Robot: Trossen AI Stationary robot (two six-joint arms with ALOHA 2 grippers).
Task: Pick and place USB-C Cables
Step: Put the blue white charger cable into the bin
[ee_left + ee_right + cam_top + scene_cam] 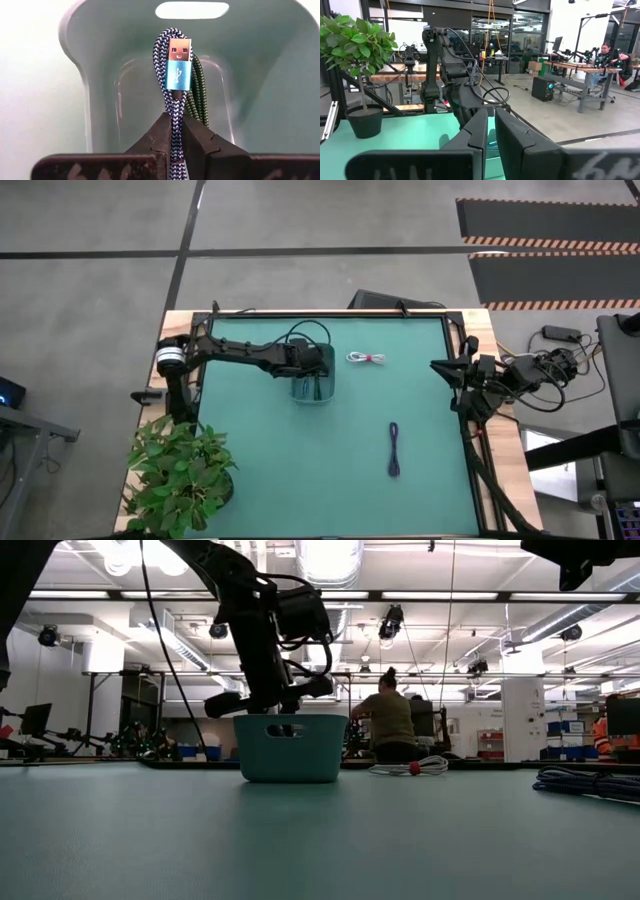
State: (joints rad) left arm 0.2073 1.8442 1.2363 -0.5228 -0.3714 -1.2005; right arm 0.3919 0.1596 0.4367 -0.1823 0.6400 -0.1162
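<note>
Blue cable [176, 100] hangs pinched in the left gripper [174, 131] above the bin [100, 60]; right gripper [490, 135] closed, empty.

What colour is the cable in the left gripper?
Blue-and-white braid with a light blue plug, shown best in the left wrist view.

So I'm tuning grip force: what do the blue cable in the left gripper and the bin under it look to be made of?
The blue cable, pinched in the shut left gripper, has a woven blue-and-white braided jacket, probably nylon; its plug shell looks like satin blue anodised metal. The bin looks like smooth moulded teal plastic with a soft sheen, rounded corners and a cut-out handle slot.
</note>
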